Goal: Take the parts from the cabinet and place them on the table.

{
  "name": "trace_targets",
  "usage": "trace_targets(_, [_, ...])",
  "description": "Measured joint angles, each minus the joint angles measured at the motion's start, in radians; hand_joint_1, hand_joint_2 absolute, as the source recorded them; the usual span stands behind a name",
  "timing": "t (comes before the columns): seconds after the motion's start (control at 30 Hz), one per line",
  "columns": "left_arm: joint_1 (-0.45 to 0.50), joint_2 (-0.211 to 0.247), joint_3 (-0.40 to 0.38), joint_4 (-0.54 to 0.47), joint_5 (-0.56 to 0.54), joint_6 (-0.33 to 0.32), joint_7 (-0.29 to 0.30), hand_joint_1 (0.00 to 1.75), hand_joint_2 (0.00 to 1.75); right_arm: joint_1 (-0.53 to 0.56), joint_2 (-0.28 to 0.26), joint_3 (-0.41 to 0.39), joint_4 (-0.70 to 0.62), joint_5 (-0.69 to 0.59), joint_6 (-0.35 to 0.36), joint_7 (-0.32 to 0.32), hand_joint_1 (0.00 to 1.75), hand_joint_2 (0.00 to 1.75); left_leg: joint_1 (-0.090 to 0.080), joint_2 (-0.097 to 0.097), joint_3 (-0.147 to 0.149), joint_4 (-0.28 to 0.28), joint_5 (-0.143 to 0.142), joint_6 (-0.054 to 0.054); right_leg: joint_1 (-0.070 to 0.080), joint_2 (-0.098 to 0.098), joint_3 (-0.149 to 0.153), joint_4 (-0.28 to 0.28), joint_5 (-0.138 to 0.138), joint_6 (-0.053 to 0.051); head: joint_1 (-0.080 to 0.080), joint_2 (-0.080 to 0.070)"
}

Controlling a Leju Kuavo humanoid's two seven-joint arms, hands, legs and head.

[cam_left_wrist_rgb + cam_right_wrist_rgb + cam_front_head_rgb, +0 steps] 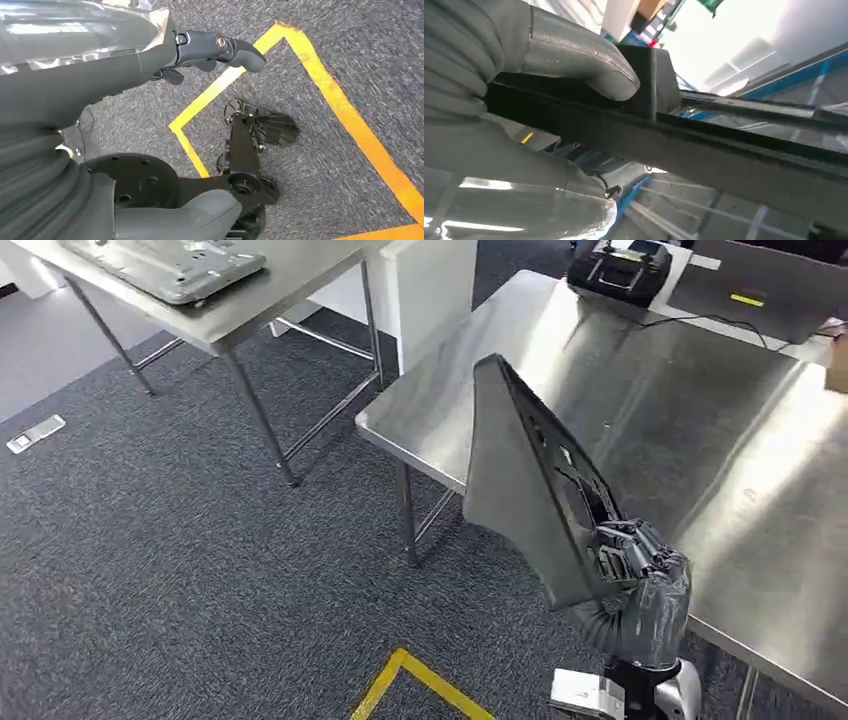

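The dark part (pixel 530 490) hides only a little of the right robot hand (pixel 640 570); the surface (pixel 700 430) runs off the head view's right edge.

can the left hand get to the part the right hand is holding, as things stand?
Probably not yet. The left hand hangs low over the carpet by the yellow floor tape, holding nothing, while the right hand grips the dark part up at the steel table edge.

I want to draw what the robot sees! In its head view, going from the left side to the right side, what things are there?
White tag on the carpet → far table with a metal tray → yellow floor tape → dark part held by the right hand → black device.
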Motion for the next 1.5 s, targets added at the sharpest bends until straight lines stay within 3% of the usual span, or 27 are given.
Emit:
trace_targets(0.07, [0.002, 0.0, 0.0, 0.0, 0.0, -0.002, -0.003, 0.0, 1.75, -0.003, 0.0, 0.001, 0.0, 0.007, 0.002, 0.002, 1.75, 1.75, -0.001, -0.055, -0.059, 0.126, -0.074, 0.003, 0.004, 0.019, 0.0, 0.0, 0.001, -0.019, -0.003, 0.0])
trace_targets(0.13, [0.003, 0.0, 0.001, 0.0, 0.004, 0.0, -0.006, 0.0, 1.75, -0.001, 0.0, 0.001, 0.0, 0.015, 0.01, 0.003, 1.75, 1.75, -0.001, -0.065, -0.136, 0.271, -0.126, 0.005, 0.013, 0.045, -0.002, 0.0, 0.002, -0.024, -0.002, 0.0])
trace_targets(0.17, [0.004, 0.0, 0.002, 0.0, 0.006, 0.001, -0.01, 0.0, 1.75, -0.002, 0.0, 0.001, 0.0, 0.019, 0.013, 0.004, 1.75, 1.75, -0.002, -0.066, -0.153, 0.292, -0.118, 0.008, 0.016, 0.061, -0.001, 0.001, 0.002, -0.025, -0.002, 0.0])
trace_targets(0.2, [0.004, 0.0, 0.003, 0.0, 0.007, 0.002, -0.014, 0.0, 1.75, -0.002, 0.0, 0.001, 0.0, 0.026, 0.016, 0.005, 1.75, 1.75, -0.002, -0.067, -0.145, 0.264, -0.086, 0.014, 0.018, 0.076, 0.0, 0.001, 0.002, -0.025, -0.003, 0.0])
trace_targets(0.27, [0.003, 0.0, 0.007, 0.0, 0.009, 0.002, -0.018, 0.0, 1.75, -0.002, 0.0, 0.001, 0.0, 0.032, 0.022, 0.011, 1.75, 1.75, -0.002, -0.084, -0.078, 0.113, 0.009, 0.026, 0.02, 0.105, 0.006, 0.001, 0.003, -0.024, -0.003, 0.0])
trace_targets(0.3, [0.003, 0.001, 0.01, 0.0, 0.009, 0.002, -0.018, 0.0, 1.75, -0.002, 0.003, 0.0, 0.0, 0.034, 0.023, 0.014, 1.75, 1.75, -0.002, -0.12, -0.042, 0.035, 0.044, 0.034, 0.019, 0.117, 0.007, 0.001, 0.003, -0.023, -0.003, 0.0])
trace_targets(0.33, [0.003, 0.003, 0.014, 0.0, 0.009, 0.002, -0.018, 0.0, 1.75, -0.003, 0.005, 0.0, 0.0, 0.034, 0.023, 0.014, 1.75, 1.75, -0.001, -0.165, -0.031, 0.008, 0.033, 0.037, 0.025, 0.124, 0.004, 0.002, 0.004, -0.02, -0.001, 0.0])
trace_targets(0.4, [0.003, 0.002, 0.017, 0.0, 0.01, 0.003, -0.019, 0.0, 1.75, -0.005, 0.006, 0.0, -0.002, 0.036, 0.024, 0.015, 1.75, 1.75, -0.011, -0.138, -0.031, 0.002, 0.036, 0.034, 0.019, 0.144, -0.006, 0.002, 0.009, -0.011, -0.003, 0.0])
trace_targets(0.47, [0.001, 0.0, 0.018, 0.0, 0.011, 0.003, -0.021, 0.0, 1.75, -0.003, 0.007, 0.0, -0.002, 0.041, 0.026, 0.017, 1.75, 1.75, -0.015, -0.116, -0.027, -0.01, 0.045, 0.045, 0.019, 0.166, -0.018, -0.009, 0.018, 0.006, -0.004, 0.0])
trace_targets(0.5, [0.0, -0.001, 0.018, 0.0, 0.013, 0.003, -0.021, 0.0, 1.75, -0.002, 0.008, 0.0, -0.003, 0.043, 0.026, 0.019, 1.75, 1.75, -0.007, -0.1, -0.022, -0.025, 0.056, 0.052, 0.019, 0.13, -0.02, 0.006, 0.011, 0.006, -0.001, 0.0])
trace_targets(0.53, [0.001, 0.0, 0.018, 0.0, 0.013, 0.003, -0.023, 0.0, 1.75, -0.007, 0.008, 0.0, -0.005, 0.045, 0.026, 0.02, 1.75, 1.75, -0.009, -0.089, -0.02, -0.031, 0.058, 0.058, 0.025, 0.071, -0.04, 0.042, -0.013, 0.004, 0.001, 0.0])
trace_targets(0.57, [0.001, 0.001, 0.019, 0.0, 0.013, 0.003, -0.024, 0.0, 1.75, -0.011, 0.008, 0.0, -0.005, 0.045, 0.026, 0.02, 1.75, 1.75, -0.01, -0.075, -0.02, -0.031, 0.059, 0.059, 0.024, 0.047, -0.07, 0.101, -0.044, -0.001, 0.005, 0.0])
trace_targets(0.67, [0.002, 0.001, 0.019, 0.0, 0.009, 0.005, -0.025, 0.0, 1.75, -0.013, 0.006, -0.002, -0.004, 0.045, 0.026, 0.02, 1.75, 1.75, -0.014, -0.032, -0.024, -0.03, 0.058, 0.06, 0.02, 0.033, -0.16, 0.295, -0.115, 0.002, 0.005, 0.0])
trace_targets(0.7, [0.002, 0.0, 0.019, 0.0, 0.007, 0.01, -0.028, 0.0, 1.75, -0.012, 0.004, -0.002, -0.003, 0.045, 0.025, 0.02, 1.75, 1.75, -0.014, -0.013, -0.023, -0.03, 0.058, 0.06, 0.018, 0.03, -0.155, 0.288, -0.104, 0.013, 0.004, 0.0])
trace_targets(0.77, [0.001, -0.003, 0.019, 0.0, 0.006, 0.011, -0.033, 0.0, 1.75, -0.012, 0.002, -0.002, -0.003, 0.045, 0.023, 0.022, 1.75, 1.75, -0.012, 0.011, -0.02, -0.029, 0.054, 0.054, 0.012, 0.01, -0.069, 0.139, -0.044, 0.037, 0.005, 0.0])
trace_targets(0.8, [0.0, -0.003, 0.019, 0.0, 0.006, 0.011, -0.034, 0.0, 1.75, -0.012, 0.002, -0.002, -0.003, 0.045, 0.022, 0.022, 1.75, 1.75, -0.013, 0.021, -0.016, -0.027, 0.051, 0.049, 0.008, -0.03, -0.015, 0.042, -0.015, 0.045, 0.006, 0.0])
trace_targets(0.83, [0.0, -0.001, 0.019, 0.0, 0.006, 0.011, -0.037, 0.0, 1.75, -0.016, 0.003, -0.002, -0.003, 0.046, 0.021, 0.022, 1.75, 1.75, -0.021, 0.031, -0.015, -0.023, 0.045, 0.041, 0.014, -0.08, 0.011, -0.008, -0.011, 0.038, 0.01, 0.0])
trace_targets(0.9, [-0.001, -0.001, 0.019, 0.0, 0.005, 0.011, -0.045, 0.0, 1.75, -0.017, 0.003, -0.002, -0.002, 0.048, 0.014, 0.022, 1.75, 1.75, -0.025, 0.05, -0.01, -0.021, 0.039, 0.03, 0.019, -0.055, 0.008, -0.006, 0.0, 0.014, 0.005, 0.0])
trace_targets(0.97, [-0.006, -0.002, 0.019, 0.0, 0.005, 0.011, -0.053, 0.0, 1.75, -0.016, 0.002, -0.003, 0.0, 0.052, 0.011, 0.031, 1.75, 1.75, -0.02, 0.076, -0.003, -0.023, 0.037, 0.021, 0.023, -0.03, 0.003, -0.007, 0.001, 0.003, 0.006, 0.0])
trace_targets(1.0, [-0.01, -0.002, 0.019, 0.0, 0.005, 0.011, -0.055, 0.0, 1.75, -0.015, 0.002, -0.003, 0.001, 0.055, 0.011, 0.034, 1.75, 1.75, -0.011, 0.059, -0.006, -0.017, 0.028, 0.01, 0.003, -0.015, 0.008, -0.011, 0.008, -0.009, 0.005, 0.0])
trace_targets(1.07, [-0.013, -0.001, 0.02, 0.0, 0.005, 0.011, -0.059, 0.0, 1.75, -0.018, 0.004, -0.005, 0.004, 0.056, 0.009, 0.037, 1.75, 1.75, -0.009, -0.039, -0.041, 0.074, -0.037, 0.007, 0.008, 0.004, 0.005, -0.01, 0.01, -0.023, 0.003, 0.0])
trace_targets(1.13, [-0.01, -0.001, 0.022, 0.0, 0.004, 0.011, -0.058, 0.0, 1.75, -0.018, 0.005, -0.005, 0.008, 0.057, 0.009, 0.037, 1.75, 1.75, -0.009, -0.064, -0.119, 0.234, -0.111, 0.005, 0.012, 0.03, 0.003, -0.01, 0.013, -0.029, 0.002, 0.0])
trace_targets(1.17, [-0.007, -0.001, 0.024, 0.0, 0.004, 0.011, -0.058, 0.0, 1.75, -0.018, 0.004, -0.006, 0.011, 0.057, 0.009, 0.037, 1.75, 1.75, -0.008, -0.066, -0.144, 0.279, -0.118, 0.004, 0.014, 0.044, 0.002, -0.009, 0.013, -0.029, 0.001, 0.0])
trace_targets(1.23, [-0.007, -0.001, 0.025, 0.0, 0.004, 0.011, -0.059, 0.0, 1.75, -0.018, 0.004, -0.008, 0.016, 0.057, 0.009, 0.038, 1.75, 1.75, -0.008, -0.067, -0.136, 0.24, -0.064, 0.007, 0.014, 0.075, 0.003, -0.006, 0.013, -0.029, 0.001, 0.0])
trace_targets(1.3, [-0.007, 0.0, 0.025, 0.0, 0.003, 0.011, -0.061, 0.0, 1.75, -0.019, 0.005, -0.009, 0.019, 0.06, 0.008, 0.041, 1.75, 1.75, -0.007, -0.074, -0.065, 0.084, 0.028, 0.015, 0.013, 0.087, 0.005, -0.002, 0.012, -0.028, 0.0, 0.0])
trace_targets(1.37, [-0.015, 0.0, 0.025, 0.0, -0.001, 0.011, -0.063, 0.0, 1.75, -0.022, 0.006, -0.013, 0.023, 0.074, 0.003, 0.051, 1.75, 1.75, -0.008, -0.089, -0.034, -0.002, 0.041, 0.021, 0.027, 0.102, -0.003, 0.006, 0.011, -0.023, 0.001, 0.0])
trace_targets(1.5, [-0.016, -0.003, 0.025, 0.0, -0.008, 0.01, -0.067, 0.0, 1.75, -0.024, 0.007, -0.018, 0.029, 0.099, -0.008, 0.066, 1.75, 1.75, -0.018, -0.091, -0.041, -0.003, 0.05, 0.024, 0.028, 0.099, -0.01, 0.003, 0.012, -0.021, 0.002, 0.0])
